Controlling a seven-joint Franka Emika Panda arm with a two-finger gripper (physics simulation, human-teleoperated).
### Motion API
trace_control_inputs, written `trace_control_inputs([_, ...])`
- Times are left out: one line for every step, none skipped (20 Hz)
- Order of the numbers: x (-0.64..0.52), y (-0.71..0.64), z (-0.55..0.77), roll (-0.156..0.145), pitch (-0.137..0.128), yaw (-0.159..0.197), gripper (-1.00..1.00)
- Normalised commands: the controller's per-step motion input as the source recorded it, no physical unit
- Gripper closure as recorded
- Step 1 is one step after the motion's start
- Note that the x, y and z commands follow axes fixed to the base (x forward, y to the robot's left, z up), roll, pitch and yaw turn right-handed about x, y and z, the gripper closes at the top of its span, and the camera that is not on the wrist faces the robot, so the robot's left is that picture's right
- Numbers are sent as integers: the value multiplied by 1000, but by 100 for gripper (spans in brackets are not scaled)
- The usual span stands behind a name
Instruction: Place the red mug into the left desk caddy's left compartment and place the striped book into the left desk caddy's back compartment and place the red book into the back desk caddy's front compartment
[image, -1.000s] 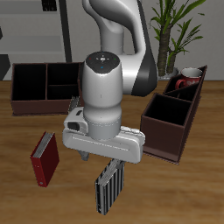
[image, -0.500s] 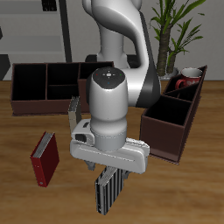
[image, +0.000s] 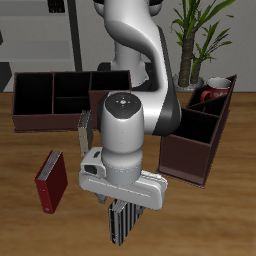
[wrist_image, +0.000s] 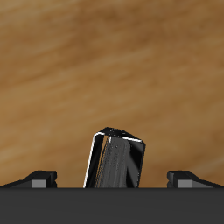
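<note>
The striped book (image: 120, 224) stands upright near the table's front edge. My gripper (image: 119, 203) is right above it, open, with a finger on each side of the book's top. In the wrist view the book (wrist_image: 116, 163) stands between the fingertips (wrist_image: 39, 178), which are spread wide and do not touch it. The red book (image: 52, 181) stands tilted on the table beside my arm. The red mug (image: 212, 93) sits in the far end of the left desk caddy (image: 186, 159). The back desk caddy (image: 45, 121) lies at the table's back.
A potted plant (image: 200, 30) stands behind the left desk caddy. My arm's body hides the middle of the table and part of the back caddy.
My arm has come down and toward the table's front edge, bringing the open gripper over the top of the striped book. The books and the mug have not moved.
</note>
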Motion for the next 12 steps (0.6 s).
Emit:
trace_control_inputs([-17,19,-197,23,16,14,-100])
trace_control_inputs([63,21,-266,-17,67,32,-100])
trace_control_inputs([12,79,-29,-9,-9,17,-100])
trace_control_inputs([18,10,-116,-6,0,-25,-100])
trace_control_inputs([-64,8,-162,49,16,65,-100])
trace_control_inputs([21,-27,-66,-11,2,5,100])
trace_control_inputs([-67,56,-69,35,8,0,100])
trace_control_inputs([-40,-3,-40,27,3,38,100])
trace_control_inputs([-10,-179,-72,-27,17,-36,100])
trace_control_inputs([59,-251,-90,3,31,-52,100])
trace_control_inputs([121,-253,-16,-72,21,-33,100])
trace_control_inputs([3,-214,-2,-17,2,-24,100])
